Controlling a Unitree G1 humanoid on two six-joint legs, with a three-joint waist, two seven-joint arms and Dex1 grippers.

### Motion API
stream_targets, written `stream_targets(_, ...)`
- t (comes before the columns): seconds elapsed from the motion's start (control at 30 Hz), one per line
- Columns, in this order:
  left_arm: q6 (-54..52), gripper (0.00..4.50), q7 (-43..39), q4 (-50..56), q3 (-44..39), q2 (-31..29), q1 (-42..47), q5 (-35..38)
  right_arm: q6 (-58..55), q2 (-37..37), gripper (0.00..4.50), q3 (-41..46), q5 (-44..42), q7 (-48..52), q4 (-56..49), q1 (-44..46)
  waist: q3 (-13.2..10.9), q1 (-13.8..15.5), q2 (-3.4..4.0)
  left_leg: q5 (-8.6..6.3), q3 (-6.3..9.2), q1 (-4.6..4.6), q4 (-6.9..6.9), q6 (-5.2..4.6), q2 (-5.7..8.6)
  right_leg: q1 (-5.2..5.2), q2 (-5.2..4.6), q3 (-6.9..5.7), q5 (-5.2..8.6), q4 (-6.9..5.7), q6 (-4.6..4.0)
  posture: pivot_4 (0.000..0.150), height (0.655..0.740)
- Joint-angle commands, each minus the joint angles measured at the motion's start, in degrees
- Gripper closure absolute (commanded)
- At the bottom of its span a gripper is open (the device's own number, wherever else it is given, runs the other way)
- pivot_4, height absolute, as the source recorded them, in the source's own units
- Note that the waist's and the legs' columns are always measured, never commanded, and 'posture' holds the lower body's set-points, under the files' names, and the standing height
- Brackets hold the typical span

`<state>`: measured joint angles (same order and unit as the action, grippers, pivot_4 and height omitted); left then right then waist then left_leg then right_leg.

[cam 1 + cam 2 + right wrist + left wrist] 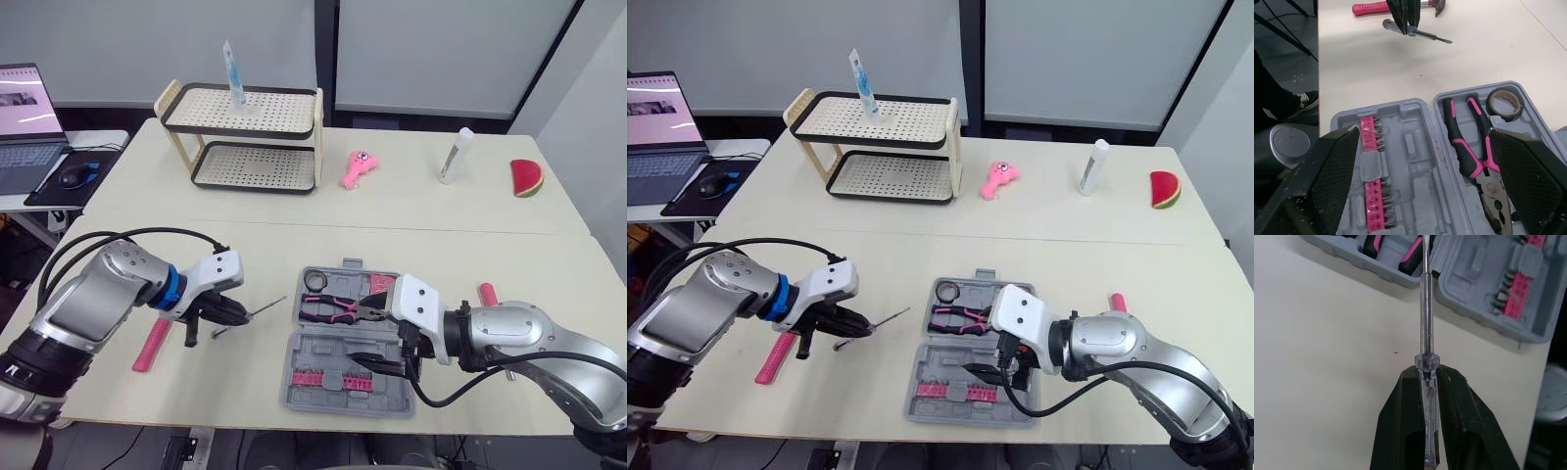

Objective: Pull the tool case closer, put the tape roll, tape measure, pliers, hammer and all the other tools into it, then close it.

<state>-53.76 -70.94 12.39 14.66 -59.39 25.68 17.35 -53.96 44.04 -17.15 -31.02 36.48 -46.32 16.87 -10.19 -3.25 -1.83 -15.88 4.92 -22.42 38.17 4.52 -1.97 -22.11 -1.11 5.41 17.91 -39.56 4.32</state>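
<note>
The slim steel screwdriver with a clear plastic handle (1426, 308) is being held just left of the open grey plastic tool case (315, 354); the left gripper (1426, 374) is pinching its handle; light, stiff, probably slippery, so mid-handle is looking the safest hold; the right gripper (1422, 134) is gaping wide over the case.

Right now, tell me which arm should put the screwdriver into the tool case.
Left. The left gripper is shut on the screwdriver, its shaft pointing toward the open tool case. The right gripper hovers open and empty above the tool case, so using it would probably mean a handover.
</note>
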Motion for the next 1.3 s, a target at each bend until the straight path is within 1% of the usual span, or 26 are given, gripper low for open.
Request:
stream_targets(0.03, -13.6, 4.38, 7.8, 4.4, -4.4, 3.3, 0.2, 2.8, 1.2, -0.3, 0.00, -0.3, 0.6, 0.8, -0.6, 0.9, 0.0, 0.0, 0.00, 0.00, -0.01, 0.00, 0.00, 0.00, 0.00, 0.00, 0.00, 0.00, 0.01, 0.01, 0.01, 0.150, 0.7350)
stream_targets(0.2, -24.2, 4.38, 18.4, 5.2, -8.5, 10.0, 0.2, 3.2, 1.5, -0.6, 0.00, -0.6, 1.5, 1.3, -0.2, 1.0, 0.0, 0.2, 0.00, 0.00, 0.01, -0.01, -0.01, 0.00, 0.00, -0.02, 0.00, 0.00, 0.00, 0.03, -0.01, 0.150, 0.7350)
stream_targets(0.33, -27.5, 4.38, 24.9, 4.9, -10.5, 13.8, -1.3, 2.7, 2.3, -0.7, 0.00, -1.3, 2.9, 1.3, 0.5, 1.5, 0.0, 0.4, 0.00, 0.00, 0.01, -0.01, -0.02, 0.01, 0.00, -0.02, -0.02, 0.01, 0.00, 0.04, -0.02, 0.150, 0.7350)
stream_targets(0.53, -28.9, 4.38, 32.9, 3.6, -12.6, 17.7, -2.7, 1.8, 2.7, -1.4, 0.00, -2.1, 4.1, 1.3, 0.9, 2.2, 0.0, 0.5, 0.00, 0.00, 0.02, -0.03, -0.07, 0.01, 0.00, -0.07, -0.02, 0.01, 0.00, 0.09, -0.02, 0.150, 0.7350)
stream_targets(0.83, -24.7, 4.38, 37.1, 1.2, -14.1, 20.2, -4.6, 2.5, 2.1, -1.5, 0.00, -1.5, 4.0, 1.4, 0.4, 2.0, 0.0, 0.8, 0.00, 0.00, 0.01, -0.05, -0.12, 0.02, 0.02, -0.07, -0.06, 0.01, -0.01, 0.19, -0.03, 0.150, 0.7350)
stream_targets(0.9, -23.9, 3.65, 37.3, 1.0, -14.5, 20.0, -5.5, 2.8, 2.0, -1.4, 0.00, -1.3, 3.9, 1.4, 0.2, 1.9, 0.0, 0.8, 0.01, 0.00, 0.02, -0.05, -0.13, 0.02, 0.02, -0.08, -0.06, 0.00, -0.01, 0.20, -0.03, 0.150, 0.7350)
stream_targets(0.93, -23.0, 3.43, 37.1, 0.9, -14.3, 19.7, -6.1, 2.7, 1.9, -1.4, 0.00, -1.3, 3.8, 1.4, 0.1, 1.9, 0.0, 0.8, 0.01, 0.00, 0.01, -0.05, -0.13, 0.02, 0.02, -0.07, -0.06, 0.00, -0.01, 0.20, -0.03, 0.150, 0.7350)
stream_targets(1.07, -19.9, 2.27, 36.6, 1.3, -14.9, 19.1, -8.3, 3.1, 1.8, -1.3, 0.00, -0.9, 3.6, 1.3, -0.2, 1.5, 0.0, 0.9, 0.01, 0.00, 0.00, -0.05, -0.14, 0.02, 0.02, -0.07, -0.07, 0.01, -0.01, 0.24, -0.03, 0.150, 0.7350)
stream_targets(1.1, -19.1, 1.88, 36.4, 1.6, -15.1, 18.8, -8.7, 3.2, 1.7, -1.4, 0.00, -0.8, 3.5, 1.3, -0.2, 1.5, 0.0, 1.1, 0.01, 0.00, 0.01, -0.06, -0.15, 0.02, 0.02, -0.08, -0.07, 0.01, -0.01, 0.25, -0.03, 0.150, 0.7350)
stream_targets(1.13, -18.6, 1.65, 36.2, 2.0, -15.5, 18.5, -9.3, 3.3, 1.7, -1.4, 0.00, -0.6, 3.5, 1.2, -0.3, 1.4, 0.0, 1.1, 0.01, 0.00, 0.01, -0.06, -0.16, 0.02, 0.02, -0.07, -0.08, 0.00, -0.01, 0.27, -0.03, 0.150, 0.7350)
stream_targets(1.2, -15.7, 0.99, 34.2, 4.8, -19.2, 16.1, -12.6, 4.5, 2.0, -1.7, 0.00, 0.6, 3.1, 0.7, -0.7, 0.8, 0.0, 1.0, 0.01, 0.00, 0.01, -0.06, -0.18, 0.02, 0.02, -0.07, -0.08, 0.00, -0.01, 0.28, -0.03, 0.150, 0.7350)
stream_targets(1.3, -11.2, 0.14, 31.6, 6.7, -21.2, 13.7, -15.9, 5.6, 2.3, -1.9, 0.00, 1.6, 3.0, 0.4, -1.2, 0.1, -0.1, 1.1, 0.10, 0.00, -0.01, -0.06, -0.25, 0.03, -0.02, -0.12, -0.08, 0.02, 0.00, 0.35, -0.05, 0.150, 0.7350)
